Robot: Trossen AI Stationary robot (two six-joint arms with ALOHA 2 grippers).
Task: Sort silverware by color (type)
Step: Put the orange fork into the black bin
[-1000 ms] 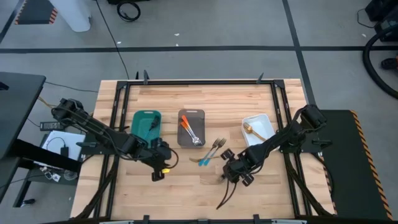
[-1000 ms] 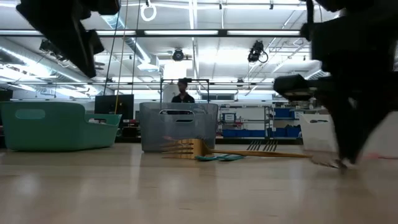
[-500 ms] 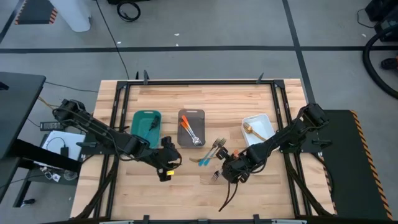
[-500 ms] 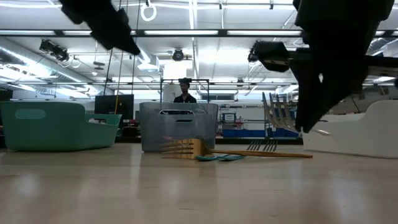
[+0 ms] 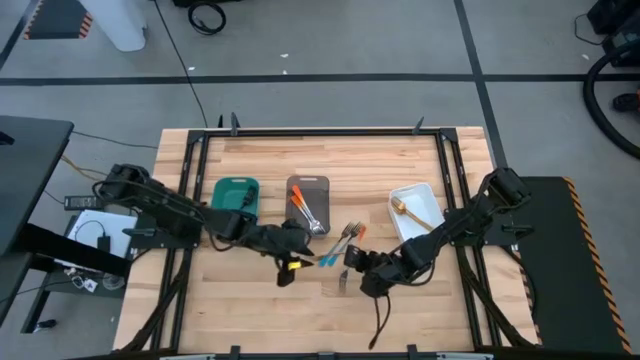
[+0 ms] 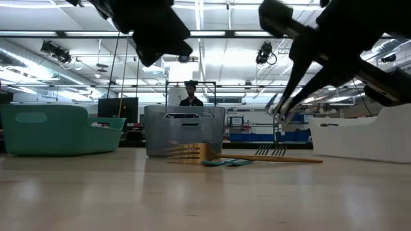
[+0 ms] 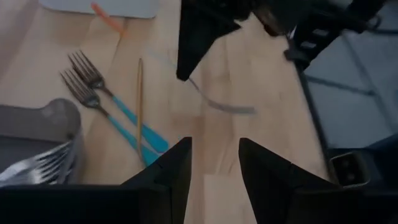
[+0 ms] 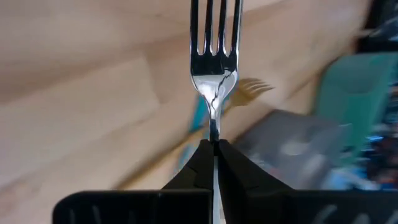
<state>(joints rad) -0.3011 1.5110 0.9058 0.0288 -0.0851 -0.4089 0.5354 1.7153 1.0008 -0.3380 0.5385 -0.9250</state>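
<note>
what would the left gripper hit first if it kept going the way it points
Probably the silver fork held by the right gripper. The open left gripper points at it over bare table, though depth is unclear.

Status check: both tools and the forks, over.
Right tool shut on a silver fork, lifted off the table. Left tool open above the blue-handled forks. Nothing blocking.

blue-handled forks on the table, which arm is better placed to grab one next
Left. The open left gripper hangs empty just beside the two blue-handled metal forks on the wooden table. The right gripper is shut on a silver metal fork.
</note>
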